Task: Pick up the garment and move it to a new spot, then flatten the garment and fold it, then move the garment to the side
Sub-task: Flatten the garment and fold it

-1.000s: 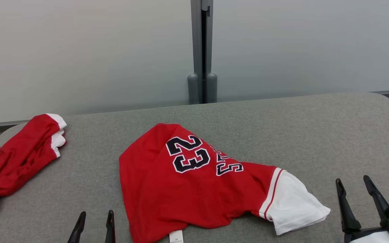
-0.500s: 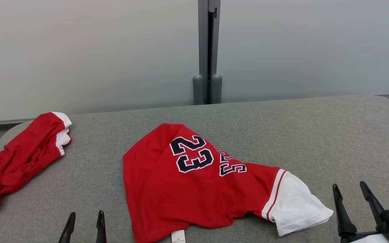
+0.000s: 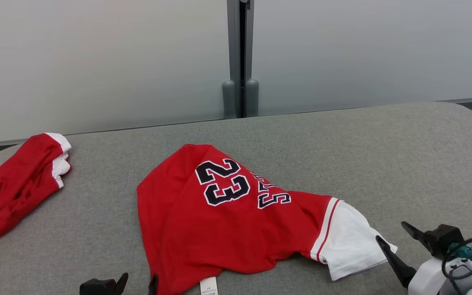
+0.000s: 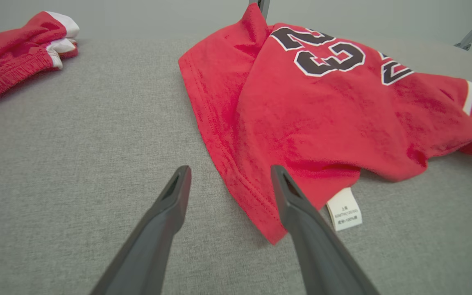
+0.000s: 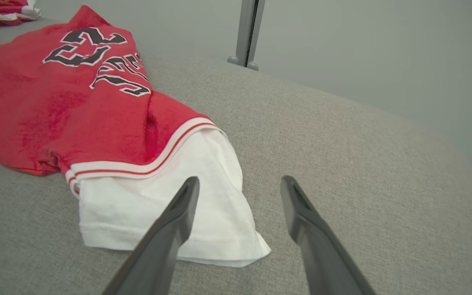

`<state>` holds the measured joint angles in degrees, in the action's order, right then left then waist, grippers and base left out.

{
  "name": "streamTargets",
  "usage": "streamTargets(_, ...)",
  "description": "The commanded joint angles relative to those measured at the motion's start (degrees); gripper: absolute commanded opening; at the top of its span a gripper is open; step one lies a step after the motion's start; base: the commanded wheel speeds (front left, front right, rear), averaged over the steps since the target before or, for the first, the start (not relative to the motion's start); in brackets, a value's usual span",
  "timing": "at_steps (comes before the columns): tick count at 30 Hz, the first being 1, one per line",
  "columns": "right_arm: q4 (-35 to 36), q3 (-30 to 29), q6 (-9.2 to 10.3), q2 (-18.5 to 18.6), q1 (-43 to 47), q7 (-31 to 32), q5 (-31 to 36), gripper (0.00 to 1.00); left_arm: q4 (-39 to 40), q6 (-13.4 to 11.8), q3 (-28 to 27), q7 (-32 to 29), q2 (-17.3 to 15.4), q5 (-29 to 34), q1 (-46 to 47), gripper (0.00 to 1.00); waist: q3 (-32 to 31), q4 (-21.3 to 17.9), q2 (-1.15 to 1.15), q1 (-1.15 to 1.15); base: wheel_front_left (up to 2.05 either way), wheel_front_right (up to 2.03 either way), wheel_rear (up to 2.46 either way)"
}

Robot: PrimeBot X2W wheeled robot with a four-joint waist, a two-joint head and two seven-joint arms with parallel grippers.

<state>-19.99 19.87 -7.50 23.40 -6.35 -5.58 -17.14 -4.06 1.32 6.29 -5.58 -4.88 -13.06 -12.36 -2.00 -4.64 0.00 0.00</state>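
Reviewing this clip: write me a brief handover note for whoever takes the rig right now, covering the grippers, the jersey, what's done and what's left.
Left gripper: jaws open, holding nothing, low at the near hem corner of the red number 23 jersey, beside its care label.
Right gripper: jaws open, holding nothing, at the end of the white sleeve.
Jersey: rumpled, mid grey table; a second red garment lies at the far left.
Done: nothing that shows; the jersey is neither flat nor folded.
Left: grasp, flatten, fold, move it aside.
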Motion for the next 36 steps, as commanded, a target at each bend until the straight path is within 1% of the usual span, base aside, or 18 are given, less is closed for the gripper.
streamTargets(1, -1.2, 2.1, 0.01, 1.3, -1.5, 2.3, -1.4, 1.0, 0.0, -0.3, 0.3, -2.3, -0.2, -0.4, 0.1, 1.0, 1.0, -0.8, 0.0, 0.0, 0.0, 0.0, 0.0)
streamTargets(4, -3.3, 5.5, 0.01, 2.0, -3.3, 5.5, -4.0, 1.0, 0.1, -0.6, 1.0, -5.9, 0.1, -1.5, -0.5, 1.0, 2.4, -1.4, 0.0, 0.0, 0.0, 0.0, 0.0)
streamTargets(6, -4.7, 7.1, 0.01, 2.5, -5.0, 6.4, -5.1, 1.0, 0.3, -1.0, 1.2, -7.2, 0.1, -1.7, 0.0, 1.0, 3.9, -1.5, 0.0, 0.0, 0.0, 0.0, 0.0)
streamTargets(10, -8.1, 8.2, 0.01, 1.9, -8.3, 5.4, -5.6, 1.0, -0.5, -1.5, 1.8, -8.8, 0.5, -2.3, 2.3, 1.0, 7.2, -1.3, 0.0, 0.0, 0.0, 0.0, 0.0)
streamTargets(13, -11.7, 9.7, 0.01, 1.3, -11.7, 4.5, -5.4, 1.0, -1.4, -1.3, 2.7, -9.4, 0.8, -2.9, 4.3, 1.0, 9.6, -0.9, 0.0, 0.0, 0.0, 0.0, 0.0)
streamTargets(18, -15.0, 13.3, 0.01, 0.9, -14.6, 4.3, -7.2, 1.0, -3.2, -1.1, 3.6, -11.3, 0.8, -3.5, 5.3, 1.0, 11.4, -0.2, 0.0, 0.0, 0.0, 0.0, 0.0)
streamTargets(21, -16.7, 16.0, 0.01, 0.6, -15.4, 4.8, -9.1, 1.0, -4.2, -0.2, 4.3, -13.1, 0.9, -4.9, 4.3, 1.0, 11.6, -0.1, 0.0, 0.0, 0.0, 0.0, 0.0)
streamTargets(22, -17.2, 16.9, 0.01, 0.4, -15.5, 5.3, -10.1, 1.0, -4.4, 0.4, 4.8, -13.9, 0.9, -5.4, 3.7, 0.97, 11.7, 0.0, 0.0, 0.0, 0.0, 0.0, 0.0)
streamTargets(23, -17.5, 18.0, 0.01, 0.3, -15.6, 5.9, -11.1, 1.0, -4.4, 1.0, 5.4, -14.6, 1.1, -5.9, 3.3, 0.35, 11.7, 0.1, 0.0, 0.0, 0.0, 0.0, 0.0)
streamTargets(24, -17.4, 19.4, 0.01, 0.4, -15.6, 6.2, -12.4, 0.33, -4.3, 1.7, 5.9, -15.1, 1.2, -6.6, 2.9, 0.0, 11.6, 0.2, 0.0, 0.0, 0.0, 0.0, 0.0)
streamTargets(25, -17.2, 19.5, 0.01, 0.3, -15.5, 6.2, -15.0, 0.0, -3.8, 2.0, 6.0, -14.7, 1.2, -6.9, 2.8, 0.0, 11.4, 0.3, 0.0, 0.0, 0.0, 0.0, 0.0)
streamTargets(27, -15.6, 20.5, 0.01, 1.4, -15.7, 6.4, -19.1, 0.0, -2.9, 2.5, 5.9, -14.8, 1.1, -7.9, 2.9, 0.0, 11.1, 0.3, 0.0, 0.0, 0.0, 0.0, 0.0)
streamTargets(28, -15.6, 20.5, 0.01, 1.4, -15.7, 6.4, -19.1, 0.0, -2.9, 2.5, 5.9, -14.8, 1.1, -7.9, 2.9, 0.0, 11.1, 0.3, 0.0, 0.0, 0.0, 0.0, 0.0)
streamTargets(31, -11.3, 19.5, 0.01, 3.4, -15.6, 4.7, -26.6, 0.0, -0.6, 3.1, 5.4, -13.9, 1.0, -10.2, 2.8, 0.0, 10.3, 0.2, 0.0, 0.0, 0.0, 0.0, 0.0)
streamTargets(33, -7.3, 18.4, 0.01, 5.6, -14.8, 4.0, -31.8, 0.0, 2.1, 3.6, 4.5, -13.0, 1.0, -12.2, 2.6, 0.0, 9.7, -0.1, 0.0, 0.0, 0.0, 0.0, 0.0)
streamTargets(36, 0.1, 16.4, 0.01, 10.2, -12.9, 3.1, -38.4, 0.0, 7.9, 4.2, 3.1, -12.2, 0.6, -14.9, 1.6, 0.0, 8.6, -1.0, 0.0, 0.0, 0.0, 0.0, 0.0)
